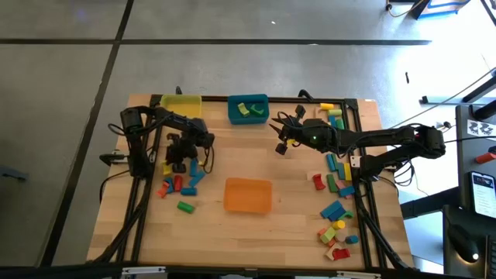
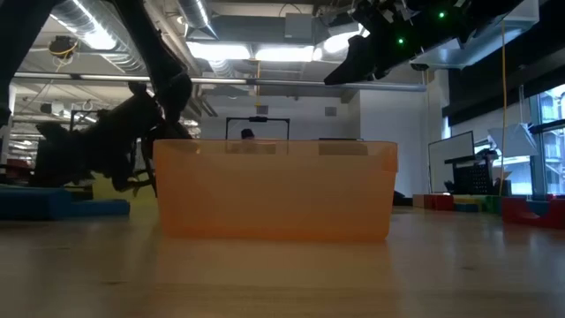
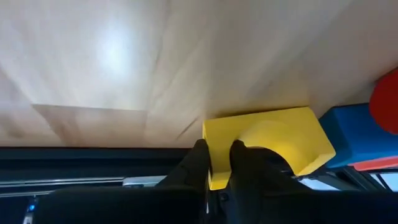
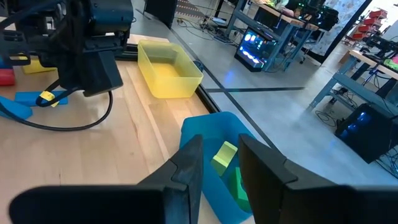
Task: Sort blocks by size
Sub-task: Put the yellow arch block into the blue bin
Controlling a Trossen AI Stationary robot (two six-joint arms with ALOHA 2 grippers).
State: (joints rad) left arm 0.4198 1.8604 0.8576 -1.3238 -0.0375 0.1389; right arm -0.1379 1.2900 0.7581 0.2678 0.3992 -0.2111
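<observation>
A: Left gripper (image 3: 214, 163) is down at the table, fingers pressed together on the thin wall of a yellow block (image 3: 270, 144). Smooth painted wood, arch-shaped with a rounded cut-out.

B: Orientation?

A: Block lies flat on the pale wood-grain table (image 3: 124, 68), long axis running crosswise to the fingers; the pinch sits at one end, the rest extends off to the side. Curved hollow faces the gripper.

B: Neighbours?

A: A blue block (image 3: 351, 134) touches the yellow one's far end, with a red rounded piece (image 3: 387, 99) over it. From above, more loose blocks (image 1: 180, 184) lie just beside that gripper, on the side toward the translucent orange bin (image 1: 248, 194). A black frame rail runs close beneath the fingers.

B: Right arm?

A: Right gripper (image 4: 217, 163) hangs in the air beside the teal bin (image 4: 211, 134), fingers parted a little, nothing between them. Green pieces (image 4: 225, 155) lie in that bin. The glossy yellow bin (image 4: 166, 68) stands beyond it.
</observation>
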